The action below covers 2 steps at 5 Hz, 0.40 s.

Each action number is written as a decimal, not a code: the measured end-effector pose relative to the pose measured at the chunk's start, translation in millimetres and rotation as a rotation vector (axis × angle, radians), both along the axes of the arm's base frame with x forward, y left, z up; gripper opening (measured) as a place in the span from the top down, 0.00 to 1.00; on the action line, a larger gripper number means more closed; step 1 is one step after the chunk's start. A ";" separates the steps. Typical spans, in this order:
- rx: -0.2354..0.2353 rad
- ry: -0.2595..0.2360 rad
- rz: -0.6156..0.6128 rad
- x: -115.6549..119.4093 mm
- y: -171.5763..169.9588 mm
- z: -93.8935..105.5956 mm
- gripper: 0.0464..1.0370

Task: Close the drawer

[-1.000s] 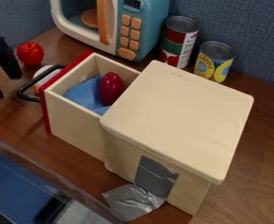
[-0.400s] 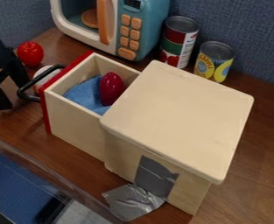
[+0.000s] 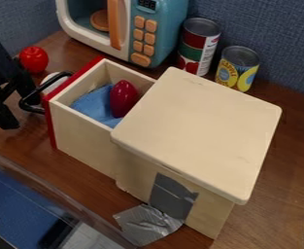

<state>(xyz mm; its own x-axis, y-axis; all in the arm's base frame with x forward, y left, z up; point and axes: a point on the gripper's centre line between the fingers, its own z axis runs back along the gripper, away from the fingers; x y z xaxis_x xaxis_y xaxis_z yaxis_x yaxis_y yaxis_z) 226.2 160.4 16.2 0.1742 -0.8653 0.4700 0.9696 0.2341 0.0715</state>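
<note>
The black gripper (image 3: pixel 22 115) is at the left edge, its two fingers apart, one of them right at the drawer's black handle (image 3: pixel 29 99); whether they touch I cannot tell. The wooden drawer (image 3: pixel 83 138) has a red front and stands pulled out of its light wooden cabinet (image 3: pixel 199 126). Inside the drawer lie a blue cloth (image 3: pixel 94 104) and a dark red, egg-shaped object (image 3: pixel 123 98).
A red toy apple (image 3: pixel 34 59) and a pale round object (image 3: pixel 52 81) sit near the handle. Behind stand a toy microwave (image 3: pixel 157 36) and two cans (image 3: pixel 198 46), (image 3: pixel 237 68). Silver tape (image 3: pixel 147 224) runs from the cabinet to the brown table (image 3: pixel 24 133).
The gripper has moved right and a little down in the view, coming up to the drawer handle. The drawer and the things in it stay where they were.
</note>
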 end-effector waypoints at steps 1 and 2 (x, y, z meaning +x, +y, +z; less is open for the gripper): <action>-0.011 -0.012 -0.025 -10.8 -15.3 0.3 0.04; -0.005 -0.016 -0.037 -19.3 -26.8 -2.8 0.04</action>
<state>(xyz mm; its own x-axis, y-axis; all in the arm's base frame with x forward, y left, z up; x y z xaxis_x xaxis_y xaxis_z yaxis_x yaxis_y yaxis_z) 206.9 133.6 13.4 0.1345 -0.8688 0.4765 0.9764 0.1983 0.0860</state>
